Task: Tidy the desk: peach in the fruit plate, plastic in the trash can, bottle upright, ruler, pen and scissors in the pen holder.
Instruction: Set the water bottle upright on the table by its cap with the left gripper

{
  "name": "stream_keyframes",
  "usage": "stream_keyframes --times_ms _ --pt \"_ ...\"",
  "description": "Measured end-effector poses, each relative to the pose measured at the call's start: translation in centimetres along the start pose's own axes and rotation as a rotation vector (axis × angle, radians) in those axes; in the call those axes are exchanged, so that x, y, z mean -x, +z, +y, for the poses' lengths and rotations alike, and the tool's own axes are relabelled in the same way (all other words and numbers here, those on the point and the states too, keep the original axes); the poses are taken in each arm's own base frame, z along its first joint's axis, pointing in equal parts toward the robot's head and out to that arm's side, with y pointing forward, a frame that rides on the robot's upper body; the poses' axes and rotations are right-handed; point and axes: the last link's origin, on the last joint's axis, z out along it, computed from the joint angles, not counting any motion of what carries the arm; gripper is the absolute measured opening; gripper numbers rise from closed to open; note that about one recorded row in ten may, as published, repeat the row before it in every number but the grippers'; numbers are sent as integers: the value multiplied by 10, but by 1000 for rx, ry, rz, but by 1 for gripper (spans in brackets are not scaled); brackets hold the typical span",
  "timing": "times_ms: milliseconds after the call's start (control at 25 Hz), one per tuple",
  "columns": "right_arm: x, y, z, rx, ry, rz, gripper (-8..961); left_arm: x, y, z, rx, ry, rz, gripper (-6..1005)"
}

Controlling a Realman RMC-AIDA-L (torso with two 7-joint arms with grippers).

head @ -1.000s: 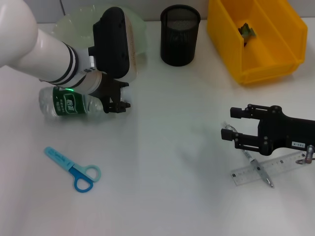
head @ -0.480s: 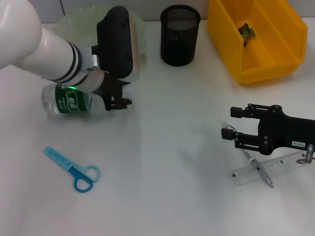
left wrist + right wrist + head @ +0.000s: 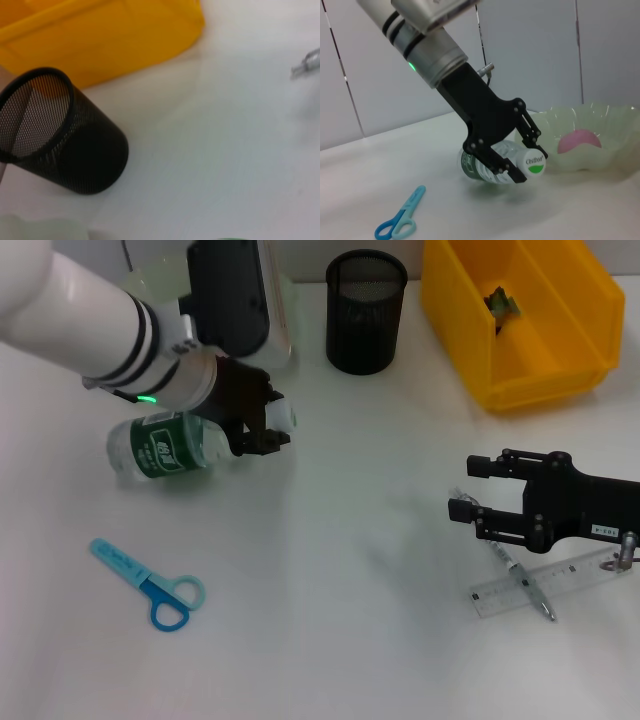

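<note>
At far left of the desk, the left gripper (image 3: 262,428) clamps the water bottle (image 3: 175,443) near its cap, tilting it; standing it upright looks next. Right gripper (image 3: 468,490), fingers apart, hovers by the ruler (image 3: 545,583).

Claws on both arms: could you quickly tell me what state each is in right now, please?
Left claw: shut on the bottle, cap end lifted.
Right claw: open, holding nothing, beside the pen and ruler.
</note>
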Motion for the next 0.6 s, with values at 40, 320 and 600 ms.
stream_keyframes --times_ms 40,320,600 --pt "0 0 0 0 0 0 644 0 0 0 0 0 0 444" --pt "1 1 0 2 -5 -2 643 -3 -19 -6 50 -91 91 447" --pt "1 1 -1 2 -6 -2 642 -1 -34 -16 61 -196 183 450"
